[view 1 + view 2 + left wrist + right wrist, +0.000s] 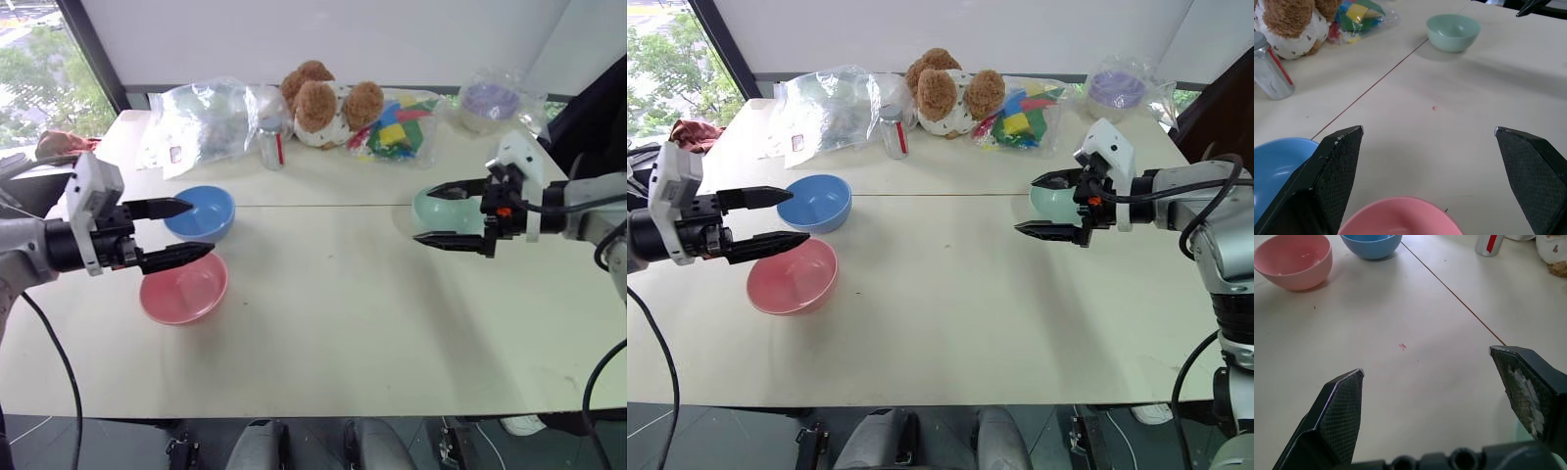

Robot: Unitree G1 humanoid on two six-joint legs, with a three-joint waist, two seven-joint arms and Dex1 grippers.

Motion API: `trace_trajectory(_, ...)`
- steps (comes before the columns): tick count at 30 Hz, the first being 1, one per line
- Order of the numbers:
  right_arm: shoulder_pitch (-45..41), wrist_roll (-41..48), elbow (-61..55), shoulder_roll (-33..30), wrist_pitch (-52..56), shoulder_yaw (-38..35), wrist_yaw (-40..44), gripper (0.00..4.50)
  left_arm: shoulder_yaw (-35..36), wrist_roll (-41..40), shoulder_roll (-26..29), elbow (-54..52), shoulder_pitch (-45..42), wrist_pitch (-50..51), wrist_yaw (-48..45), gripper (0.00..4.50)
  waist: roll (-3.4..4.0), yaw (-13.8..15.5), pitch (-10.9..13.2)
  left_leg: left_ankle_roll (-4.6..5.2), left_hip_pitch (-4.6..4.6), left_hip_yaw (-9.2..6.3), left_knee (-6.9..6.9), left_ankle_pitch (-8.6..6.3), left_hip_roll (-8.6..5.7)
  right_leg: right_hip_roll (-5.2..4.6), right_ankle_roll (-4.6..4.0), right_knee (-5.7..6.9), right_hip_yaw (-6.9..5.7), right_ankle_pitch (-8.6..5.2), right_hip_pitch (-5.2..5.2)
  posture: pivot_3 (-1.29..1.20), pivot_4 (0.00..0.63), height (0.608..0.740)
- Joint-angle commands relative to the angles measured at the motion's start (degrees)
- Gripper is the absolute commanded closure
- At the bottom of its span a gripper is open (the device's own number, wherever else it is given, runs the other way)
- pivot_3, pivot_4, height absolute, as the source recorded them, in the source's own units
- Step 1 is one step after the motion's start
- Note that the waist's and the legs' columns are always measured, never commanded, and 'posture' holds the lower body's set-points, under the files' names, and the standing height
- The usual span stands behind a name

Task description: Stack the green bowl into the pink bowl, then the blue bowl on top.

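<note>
From the head camera we see nothing stacked yet: the pink bowl and the blue bowl sit side by side at our left, and the green bowl stands well apart at our right. Our left gripper hovers over the first two, our right gripper by the green one, both with fingers spread wide and empty. Both stacking steps remain.

Along the far edge lie a plush toy, plastic bags, a small can, coloured blocks and a wrapped purple bowl.

Our left wrist camera shows bare table between the green bowl and the pink one, so we judge the path unobstructed.

Our right wrist camera shows that open stretch too.
</note>
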Motion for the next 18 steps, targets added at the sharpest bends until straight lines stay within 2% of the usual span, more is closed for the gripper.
trace_trajectory(1, -1.15, 0.24, -0.86, 0.04, -0.50, -1.58, 0.24, 0.00, 0.64, 0.77, 1.24, -0.30, -0.24, -1.52, -1.09, 0.05, 0.00, -0.01, 0.00, 0.00, 0.00, 0.00, 0.00, 0.00, 0.00, 0.00, 0.00, 0.00, 0.00, 0.00, 0.00, 0.00, 0.150, 0.740)
trace_trajectory(4, -1.42, 0.28, -0.72, 0.09, -0.52, -1.42, 0.48, 0.00, -0.53, 3.62, 3.23, -0.94, 2.54, -3.68, -4.09, 0.05, 0.00, -0.02, 0.00, 0.00, 0.00, 0.01, 0.00, 0.00, 0.00, 0.00, 0.00, 0.00, 0.00, 0.00, -0.01, 0.00, 0.150, 0.740)
trace_trajectory(10, -2.50, -0.31, 0.16, 1.13, -1.30, -0.24, 1.29, 0.00, 1.55, 10.68, 10.13, -0.63, 14.82, -12.17, -15.63, 0.05, 0.05, -0.25, 0.02, -0.09, 0.03, 0.21, -0.28, 0.05, 0.01, -0.01, -0.14, 0.02, 0.06, -0.07, -0.20, 0.00, 0.150, 0.740)
trace_trajectory(14, -2.55, -0.48, -0.01, 2.11, -1.32, -0.02, 1.23, 0.00, -0.46, 16.87, 10.46, -0.14, 20.68, -18.94, -17.42, 0.05, 0.08, -0.05, 0.04, -0.08, 0.03, 0.23, -0.29, 0.05, 0.02, -0.04, -0.18, 0.04, 0.06, -0.10, -0.21, 0.00, 0.150, 0.740)
trace_trajectory(18, -2.23, -0.25, -0.62, 2.03, -0.84, -0.22, 1.13, 0.00, -5.38, 23.74, 8.99, 2.59, 21.03, -25.00, -14.42, 0.05, 0.09, 0.08, 0.05, -0.05, 0.03, 0.25, -0.28, 0.05, 0.00, -0.07, -0.18, 0.02, 0.06, -0.10, -0.20, 0.00, 0.150, 0.740)
